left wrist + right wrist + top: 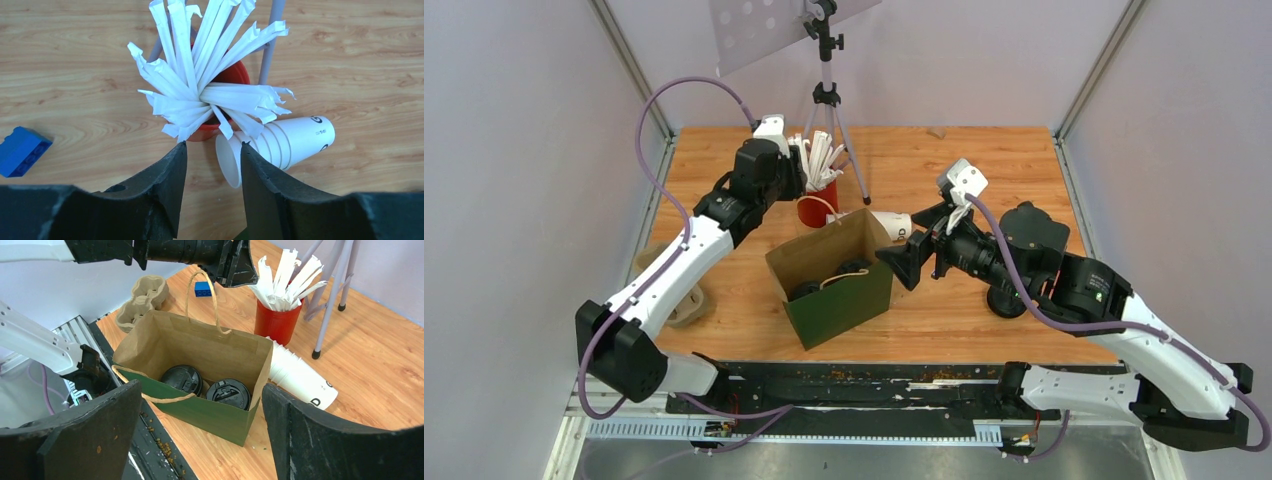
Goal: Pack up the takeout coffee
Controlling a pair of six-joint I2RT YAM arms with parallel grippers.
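The two black-lidded coffee cups [228, 392] sit in the paper bag [200, 347] just beyond the right gripper's [200, 386] wide-open, empty jaws, the left gripper's [213, 146] jaws part-open and empty before the straws [210, 75]; light and crushable, each cup probably wants a gentle hold below its lid.

1. The left arm [674, 260] is angling forward; the left claw [212, 150] is pointing forward and slightly down, its fingers [165, 185] standing narrowly apart, gripping nothing.
2. The right arm [1124, 320] is bending leftward; the right claw [200, 387] is gaping wide, empty.
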